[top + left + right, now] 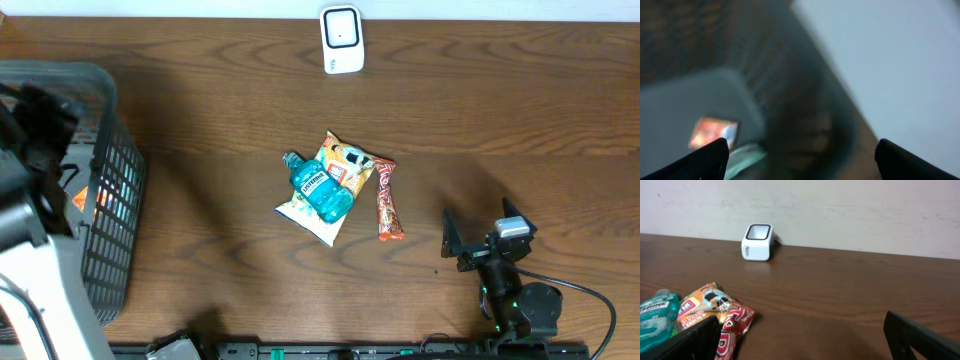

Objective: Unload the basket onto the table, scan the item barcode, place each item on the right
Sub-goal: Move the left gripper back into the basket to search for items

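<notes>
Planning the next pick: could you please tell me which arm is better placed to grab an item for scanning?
Probably right: the right gripper, open, faces the snack bar, bottle and scanner; the left gripper, also open, hangs over the basket, away from them.

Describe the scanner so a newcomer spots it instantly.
Look along the far edge of the brown table, by the wall. The scanner stands alone there: a small white box with a dark window, well apart from the heap of items mid-table.

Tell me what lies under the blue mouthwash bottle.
A yellow snack bag lies under the bottle; the bag's middle is covered, and anything beneath it is hidden.
</notes>
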